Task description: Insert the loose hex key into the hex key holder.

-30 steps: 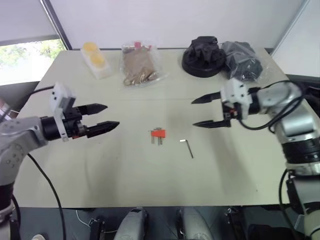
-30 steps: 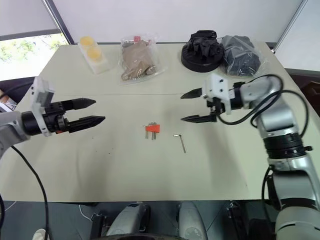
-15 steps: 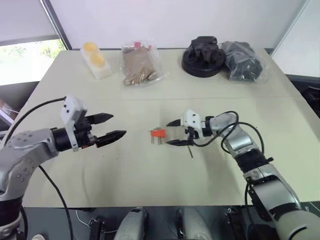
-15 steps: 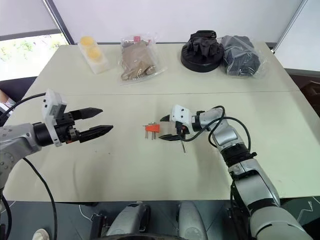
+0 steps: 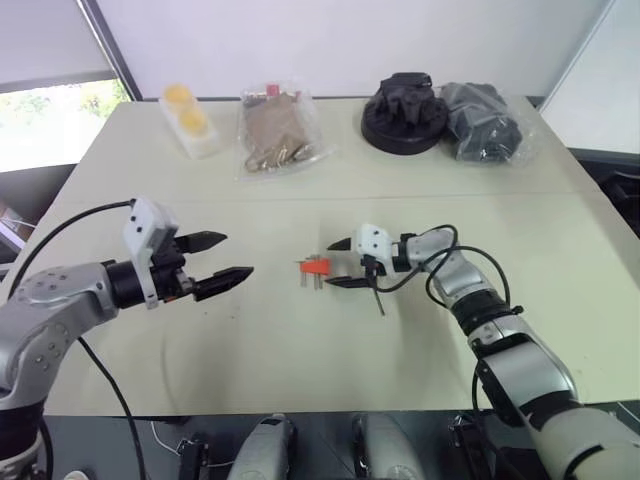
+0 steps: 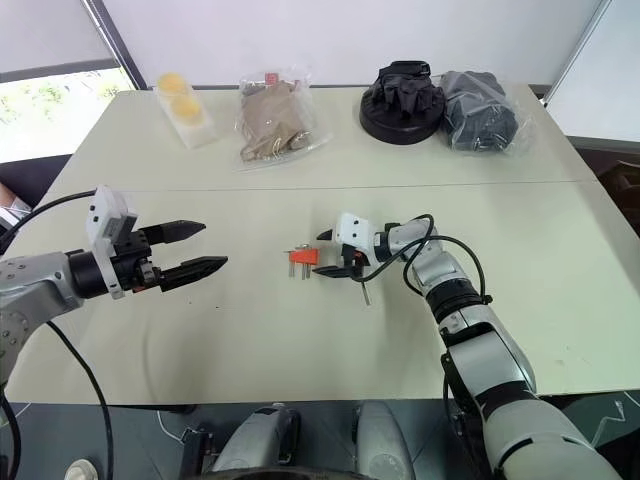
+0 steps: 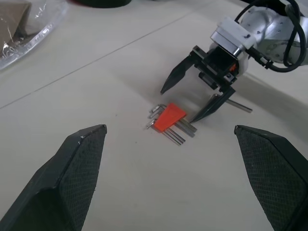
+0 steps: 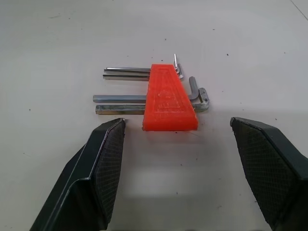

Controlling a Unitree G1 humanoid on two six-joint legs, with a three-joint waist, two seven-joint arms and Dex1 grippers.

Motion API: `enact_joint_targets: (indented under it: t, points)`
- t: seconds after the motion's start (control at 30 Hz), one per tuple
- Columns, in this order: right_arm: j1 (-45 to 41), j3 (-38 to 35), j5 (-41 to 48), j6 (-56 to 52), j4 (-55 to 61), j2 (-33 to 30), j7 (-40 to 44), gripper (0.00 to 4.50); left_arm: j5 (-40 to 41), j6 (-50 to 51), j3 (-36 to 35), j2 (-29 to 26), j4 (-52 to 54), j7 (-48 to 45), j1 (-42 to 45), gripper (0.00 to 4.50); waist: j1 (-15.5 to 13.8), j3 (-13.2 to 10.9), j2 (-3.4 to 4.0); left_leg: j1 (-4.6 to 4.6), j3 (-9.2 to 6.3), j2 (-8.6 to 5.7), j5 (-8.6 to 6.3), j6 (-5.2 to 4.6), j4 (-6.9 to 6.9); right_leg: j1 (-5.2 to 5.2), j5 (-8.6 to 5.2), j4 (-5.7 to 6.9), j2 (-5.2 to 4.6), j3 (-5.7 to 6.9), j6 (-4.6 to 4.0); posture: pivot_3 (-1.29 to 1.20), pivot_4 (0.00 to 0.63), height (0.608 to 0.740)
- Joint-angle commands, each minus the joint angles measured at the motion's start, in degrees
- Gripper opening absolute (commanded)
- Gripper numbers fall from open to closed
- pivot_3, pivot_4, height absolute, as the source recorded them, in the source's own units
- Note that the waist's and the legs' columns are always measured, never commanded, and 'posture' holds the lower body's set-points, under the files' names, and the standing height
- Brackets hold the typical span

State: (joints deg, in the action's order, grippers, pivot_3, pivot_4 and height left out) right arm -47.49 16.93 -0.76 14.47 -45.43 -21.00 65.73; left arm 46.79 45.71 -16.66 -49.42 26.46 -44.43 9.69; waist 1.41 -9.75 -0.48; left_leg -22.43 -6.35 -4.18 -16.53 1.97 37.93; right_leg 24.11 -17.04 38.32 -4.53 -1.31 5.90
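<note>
The left gripper (image 5: 225,258) is held above the surface (image 5: 250,340) towards its left edge, jaws wide apart and empty; its position is slightly lower than one second ago. The hex key holder (image 5: 316,266) lies flat near the middle of the surface. Just beside it on the right, the right gripper (image 5: 340,263) is now low over the surface, pointing at the holder, jaws apart with nothing between them. One second ago this gripper was held high and well to the right; it has been brought down and towards the holder. The loose hex key (image 5: 378,297) is still on the surface, partly under the right gripper's wrist and behind its jaws.

This is judged as follows: the jaws are lined up on the holder, not on the key, so neither part is yet picked up and insertion is not started.

In the right wrist view, the holder (image 8: 168,98) is shown between the two fingers (image 8: 103,168), with its stored keys protruding on both sides. In the left wrist view, the loose key (image 7: 239,105) is shown behind the right gripper (image 7: 185,103), which the right wrist view cannot confirm.
</note>
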Motion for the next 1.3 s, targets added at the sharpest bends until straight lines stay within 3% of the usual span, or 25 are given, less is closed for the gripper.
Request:
enact_joint_targets:
  t: [0.03, 0.3, 0.4, 0.5, 0.53, 0.83, 0.97, 1.07, 1.3]
  points:
    - [-1.5, -0.3, -0.9, 1.1, -1.5, 0.8, -0.3, 3.60, -0.3, -1.1, -1.5, -0.5, 2.0, 0.0, -0.1, 4.44, 0.0, 0.0, 0.00, 0.00, 0.00, 0.00, 0.00, 0.00, 0.00, 0.00, 0.00, 0.00, 0.00, 0.00, 0.00, 0.00, 0.150, 0.740]
    - [-3.0, 0.5, -2.8, 3.6, -5.7, 1.8, 0.1, 3.60, -0.1, -1.3, -2.3, -0.1, 3.1, 1.1, -1.5, 4.44, 1.1, 0.0, 0.00, 0.03, -0.02, 0.00, 0.01, 0.01, 0.00, -0.01, 0.00, 0.05, 0.00, 0.00, 0.00, 0.00, 0.150, 0.740]
    - [-3.4, 0.6, -3.4, 4.2, -6.5, 2.3, 0.3, 2.77, -0.1, -1.4, -2.5, 0.1, 3.4, 1.5, -1.9, 4.50, 1.1, 0.0, 0.00, 0.03, -0.02, 0.00, 0.01, 0.01, 0.00, -0.01, 0.00, 0.07, 0.00, 0.00, 0.00, 0.00, 0.150, 0.740]
    - [-3.6, 0.9, -3.9, 4.9, -7.0, 2.6, 0.4, 1.26, -0.4, -1.7, -2.4, 0.1, 3.7, 1.8, -2.0, 4.50, 1.1, 0.0, 0.01, 0.04, -0.03, 0.00, 0.02, 0.03, 0.00, -0.02, 0.00, 0.08, 0.00, 0.00, 0.00, 0.00, 0.150, 0.740]
    - [-3.6, 0.9, -4.0, 5.1, -7.1, 2.6, 0.5, 1.00, -0.4, -1.7, -2.3, 0.2, 3.9, 1.9, -2.0, 4.50, 1.1, 0.0, 0.00, 0.05, -0.02, 0.00, 0.03, 0.04, 0.01, -0.03, 0.00, 0.09, 0.00, 0.00, 0.00, 0.00, 0.150, 0.740]
    - [-3.4, 1.1, -6.2, 10.2, -4.6, 1.8, -2.5, 1.00, -0.5, -2.4, -1.7, 1.0, 3.3, 2.8, -2.0, 4.50, 1.2, 0.0, 0.00, 0.07, -0.02, 0.00, 0.03, 0.05, 0.00, -0.04, 0.00, 0.11, 0.01, 0.00, 0.00, 0.00, 0.150, 0.740]
    - [-4.7, 0.3, -13.0, 24.4, -1.0, -1.4, -15.8, 1.00, 0.3, -2.1, -1.5, 2.0, 2.2, 3.3, -0.8, 4.50, 1.0, 0.0, 0.01, 0.06, -0.02, -0.01, 0.03, 0.05, 0.00, 0.01, 0.00, 0.13, 0.00, -0.01, 0.00, 0.00, 0.150, 0.740]
    - [-5.5, 0.2, -16.1, 30.9, 2.0, -4.4, -20.4, 1.00, 0.0, -2.4, -0.7, 2.7, 0.2, 2.8, 0.8, 4.50, 0.9, 0.0, 0.00, 0.02, -0.01, -0.05, 0.03, 0.05, 0.00, 0.08, 0.00, 0.17, -0.01, 0.00, 0.00, 0.00, 0.150, 0.740]
    - [-8.5, -1.5, -24.2, 39.6, 10.4, -9.8, -33.2, 1.00, 0.1, -2.6, 2.7, 4.1, -4.9, 0.1, 9.8, 4.50, 1.2, 0.0, 0.00, 0.01, 0.03, -0.04, 0.03, 0.06, -0.01, 0.13, 0.00, 0.22, 0.02, 0.00, 0.00, 0.00, 0.150, 0.740]
